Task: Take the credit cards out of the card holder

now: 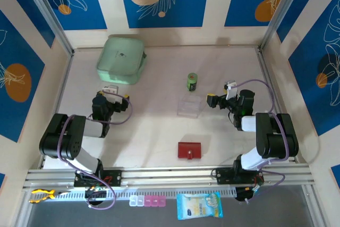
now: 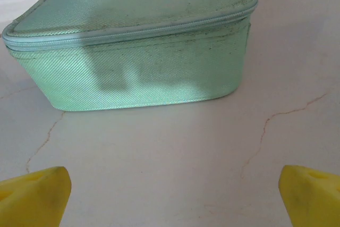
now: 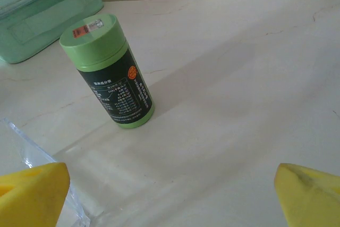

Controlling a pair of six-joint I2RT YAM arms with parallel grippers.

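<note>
The card holder [image 1: 189, 150], a small dark red wallet, lies folded shut on the table near the front edge, between the two arm bases. The credit cards are hidden. My left gripper [image 1: 118, 93] [image 2: 172, 198] sits at the left, far from the wallet. It is open, its yellow fingertips [image 2: 37, 195] wide apart over bare table. My right gripper [image 1: 219, 93] [image 3: 170, 198] is at the right and faces mostly toward the back. It is also open, with nothing between its yellow fingertips [image 3: 308, 195]. Neither gripper touches the card holder.
A mint-green zip case [image 1: 121, 59] [image 2: 133, 51] stands at the back left, right in front of my left gripper. A green bottle [image 1: 192, 82] [image 3: 109, 70] stands upright mid-table, with a clear plastic box [image 1: 189, 106] [image 3: 42, 174] just in front of it. A metal rail [image 1: 170, 174] runs along the near edge.
</note>
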